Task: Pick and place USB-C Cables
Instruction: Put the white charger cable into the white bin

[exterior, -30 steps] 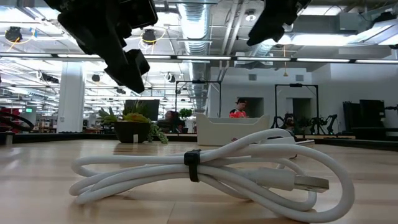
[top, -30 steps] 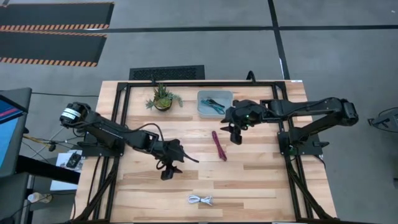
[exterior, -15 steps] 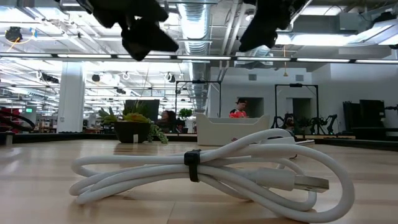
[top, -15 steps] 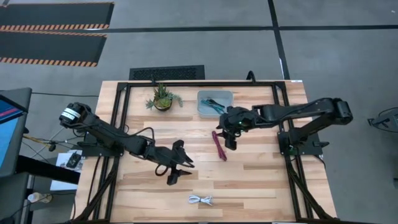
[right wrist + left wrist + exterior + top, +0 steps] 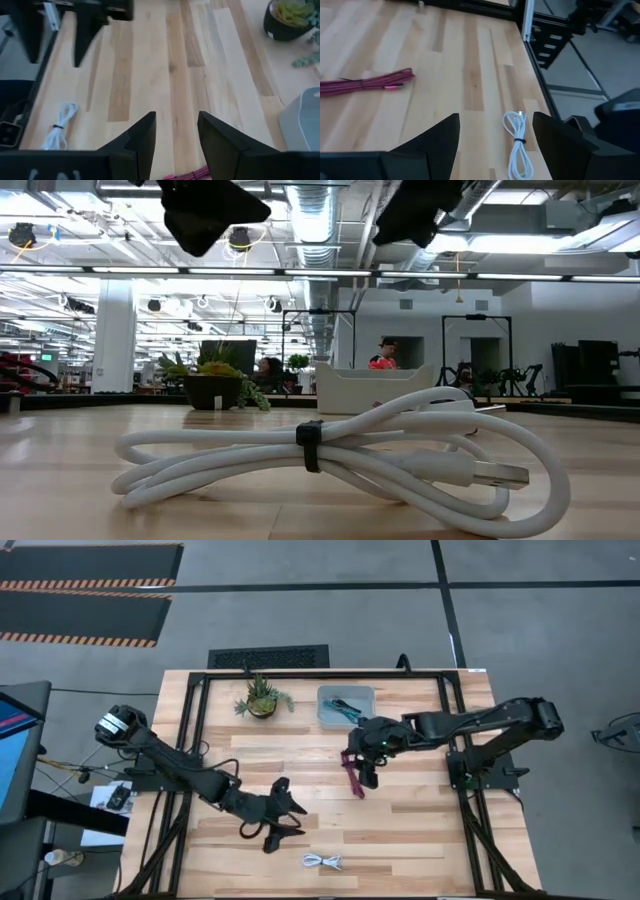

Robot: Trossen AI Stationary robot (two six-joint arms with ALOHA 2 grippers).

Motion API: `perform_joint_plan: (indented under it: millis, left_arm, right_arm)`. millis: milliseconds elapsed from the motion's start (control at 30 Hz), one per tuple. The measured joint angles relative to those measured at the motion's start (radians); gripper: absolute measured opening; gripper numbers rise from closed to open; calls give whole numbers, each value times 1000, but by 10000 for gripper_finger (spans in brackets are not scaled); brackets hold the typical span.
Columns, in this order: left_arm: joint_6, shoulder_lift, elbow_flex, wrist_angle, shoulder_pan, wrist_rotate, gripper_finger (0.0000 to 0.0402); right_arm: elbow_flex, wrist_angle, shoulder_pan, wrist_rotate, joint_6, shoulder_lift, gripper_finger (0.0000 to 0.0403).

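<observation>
The white coiled cable (image 5: 322, 861) lies flat near the table's near edge, large in the low view (image 5: 330, 455) and ahead of my left fingers (image 5: 516, 145). My left gripper (image 5: 282, 822) hovers open just left of and beyond it (image 5: 496, 120). The maroon cable (image 5: 352, 774) lies flat at mid-table (image 5: 365, 82). My right gripper (image 5: 366, 772) is open above its right side (image 5: 176, 117), and a bit of the cable shows between the fingers (image 5: 187, 175). The teal cable (image 5: 347, 705) and a black one lie in the grey bin (image 5: 328, 716).
A small potted plant (image 5: 260, 698) stands at the far side, left of the bin (image 5: 375, 390). A black frame (image 5: 197, 720) runs round the table's edges. Bare wood lies between the two loose cables. People show in the room far behind the table.
My left gripper has swung toward the near edge and the white cable, turning as it went. My right gripper has moved left and toward the near edge, from beside the bin to over the maroon cable. Neither cable has moved.
</observation>
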Motion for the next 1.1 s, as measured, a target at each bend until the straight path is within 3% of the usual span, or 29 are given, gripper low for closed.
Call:
perform_joint_plan:
  millis: [267, 667, 867, 1100]
  left_arm:
    - [-31, 0, 0, 1, -19, -128, 240]
    - [-62, 5, 0, 21, -19, -101, 249]
    - [-23, 138, 26, 157, -9, -62, 249]
    - [39, 318, 171, 105, -10, 6, 249]
  right_arm:
    - [0, 10, 29, 0, 5, -26, 169]
    - [0, 22, 43, -36, -11, -26, 172]
    - [0, 21, 44, -56, 1, -26, 193]
    - [0, 14, 47, -56, 38, -26, 198]
